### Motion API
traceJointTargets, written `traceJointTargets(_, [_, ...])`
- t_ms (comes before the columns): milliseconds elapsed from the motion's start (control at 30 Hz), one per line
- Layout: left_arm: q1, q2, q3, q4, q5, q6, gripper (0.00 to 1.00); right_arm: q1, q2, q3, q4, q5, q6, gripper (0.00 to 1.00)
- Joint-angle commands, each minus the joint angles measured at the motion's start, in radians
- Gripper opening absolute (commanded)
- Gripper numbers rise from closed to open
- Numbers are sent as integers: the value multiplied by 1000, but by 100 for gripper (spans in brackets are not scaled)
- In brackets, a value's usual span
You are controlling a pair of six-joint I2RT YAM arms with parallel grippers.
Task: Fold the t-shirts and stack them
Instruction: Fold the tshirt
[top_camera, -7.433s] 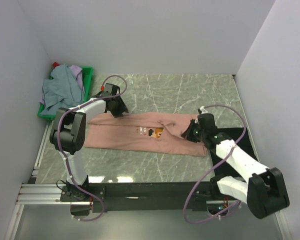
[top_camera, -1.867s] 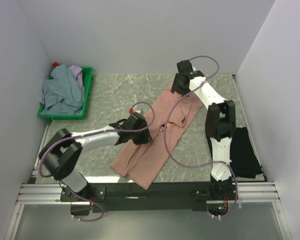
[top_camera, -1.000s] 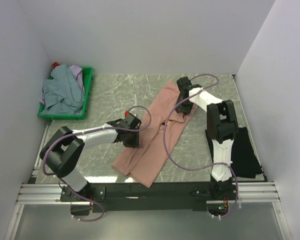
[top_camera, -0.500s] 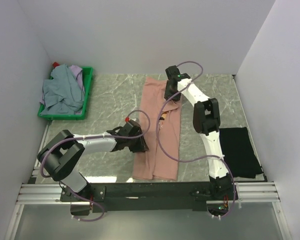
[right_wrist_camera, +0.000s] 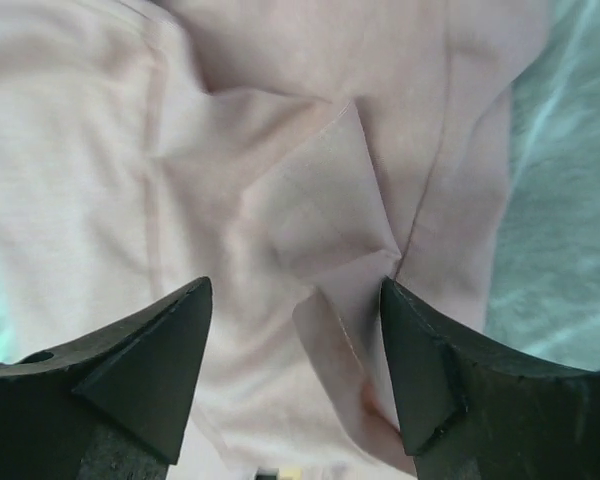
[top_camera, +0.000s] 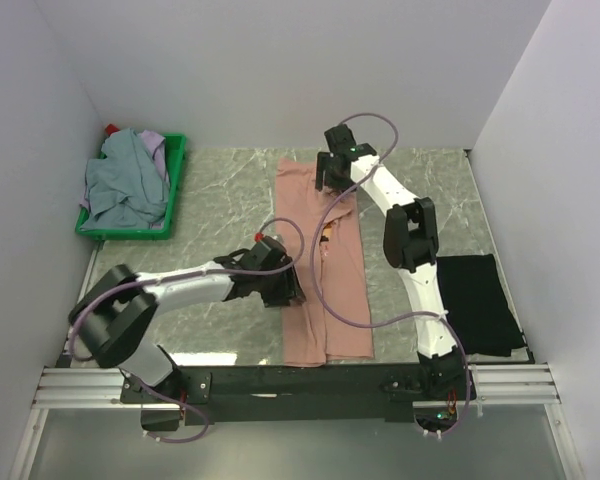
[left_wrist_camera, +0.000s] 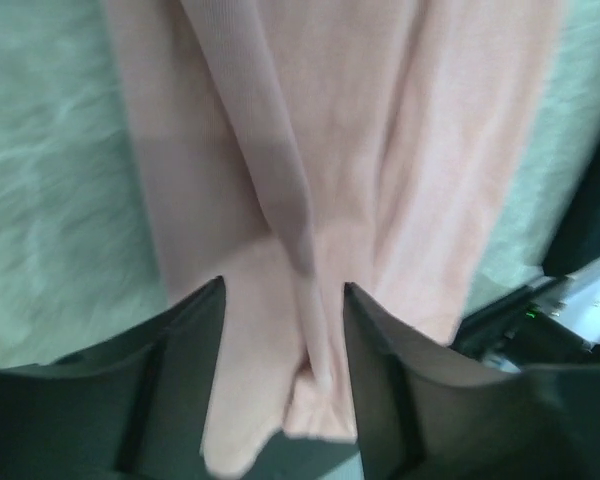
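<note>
1. Two arms are reaching out over the table (top_camera: 230, 200) in your overhead view. The pink shirt (top_camera: 320, 260) is lying as a long narrow strip down the middle, running from the far side to the near edge. Your left gripper (top_camera: 285, 290) is sitting at the strip's left edge, in its near half. Your right gripper (top_camera: 330, 170) is hovering over the strip's far end. A black shirt (top_camera: 480, 300) is lying flat at the near right, well apart from the pink one. At the far left, a green crate (top_camera: 177, 165) is holding a grey-blue shirt (top_camera: 120, 185) and a lavender shirt (top_camera: 155, 145) in a heap.

2. On your left wrist camera, the left gripper (left_wrist_camera: 282, 290) is standing with its jaws apart. A raised fold of the pink shirt (left_wrist_camera: 380, 150) is running between the fingers (left_wrist_camera: 195, 330), and they are gripping nothing.

3. On your right wrist camera, the right gripper (right_wrist_camera: 295, 285) is also gaping wide and holding nothing. The pink shirt (right_wrist_camera: 100, 150) is lying creased beneath it, beside bare table (right_wrist_camera: 570, 200).
</note>
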Motion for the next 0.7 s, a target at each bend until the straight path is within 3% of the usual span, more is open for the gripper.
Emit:
traceJointTargets(0, [31, -161, 11, -114, -56, 45, 57, -16, -207, 24, 60, 2, -10, 75])
traceJointTargets(200, [78, -316, -54, -246, -39, 91, 48, -44, -454, -121, 57, 4, 59, 75])
traceJointTargets(300, [68, -336, -77, -264, 2, 85, 37, -41, -642, -346, 98, -13, 98, 73])
traceJointTargets(367, [58, -357, -101, -263, 16, 79, 32, -30, -758, -589, 173, -21, 118, 71])
traceJointTargets(400, [41, -360, -107, -263, 25, 82, 32, -26, -869, -754, 201, -38, 138, 71])
traceJointTargets(500, [4, -341, -114, -243, 62, 102, 36, 30, -1063, -1041, 288, -58, 168, 70])
traceJointTargets(667, [-39, -278, -109, -226, 68, 103, 37, 169, -1194, -1292, 374, -30, 223, 65])
